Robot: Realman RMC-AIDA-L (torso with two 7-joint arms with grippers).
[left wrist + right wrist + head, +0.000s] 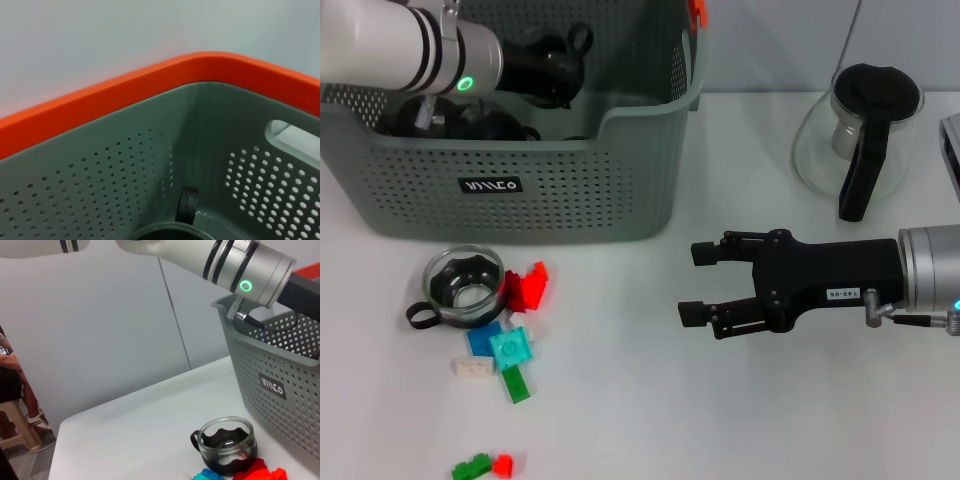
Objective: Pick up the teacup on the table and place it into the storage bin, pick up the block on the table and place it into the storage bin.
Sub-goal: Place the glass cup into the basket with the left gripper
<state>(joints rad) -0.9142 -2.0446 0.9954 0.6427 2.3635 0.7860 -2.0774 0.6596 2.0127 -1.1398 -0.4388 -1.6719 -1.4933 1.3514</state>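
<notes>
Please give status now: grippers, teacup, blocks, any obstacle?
Left gripper inside storage bin. Right gripper open, above table. Teacup, blocks on table. No obstacle.

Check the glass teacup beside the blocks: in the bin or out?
Out. The teacup stands upright on the table in front of the storage bin, touching the red block.

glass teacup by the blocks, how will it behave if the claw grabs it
The clear glass teacup with a black handle is probably rigid and fragile, so a hard squeeze is risky. Its smooth round wall may slip between fingers. It stands upright on a broad base touching the red plastic block, so a push likely slides it rather than tipping it.
</notes>
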